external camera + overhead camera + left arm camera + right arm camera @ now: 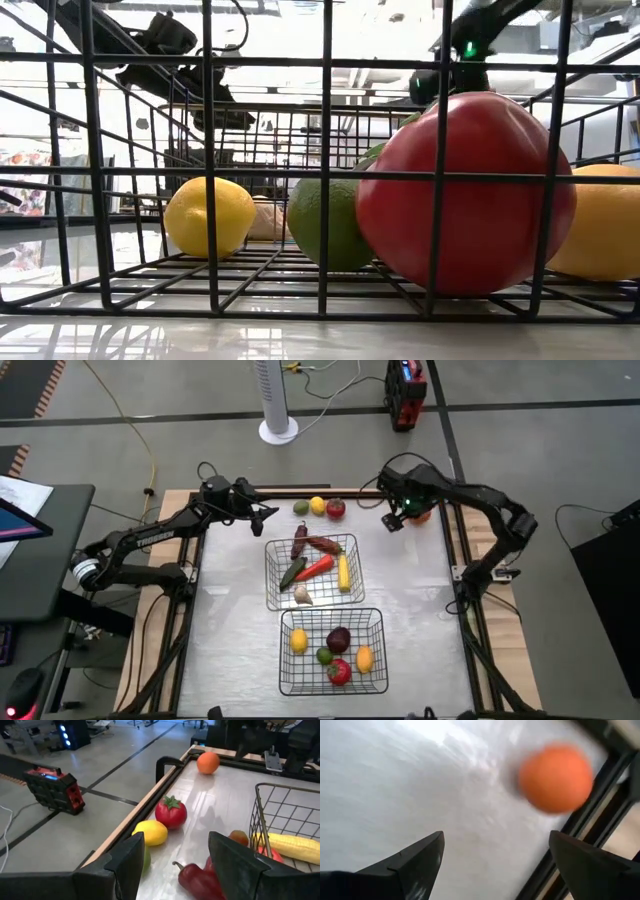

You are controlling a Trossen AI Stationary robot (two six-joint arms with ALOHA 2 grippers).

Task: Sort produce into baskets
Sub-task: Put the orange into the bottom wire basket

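Two black wire baskets stand mid-table. The far basket (313, 570) holds peppers, corn (290, 847) and garlic. The near basket (333, 650) holds lemons (209, 217), a lime (325, 225), an eggplant and a red tomato (465, 195). A lime (300, 508), a lemon (317, 506) and a tomato (336, 509) lie on the table by its far edge. An orange (420, 515) lies at the far right. My left gripper (265, 517) is open and empty, left of the lime. My right gripper (392, 520) is open and empty above the table, beside the orange (556, 777).
The table's raised far rail (167, 767) runs just behind the loose tomato (170, 813) and lemon (150, 832). A dark red pepper (197, 880) lies in the far basket's corner, close under my left gripper (175, 865). Bare tabletop lies on both sides of the baskets.
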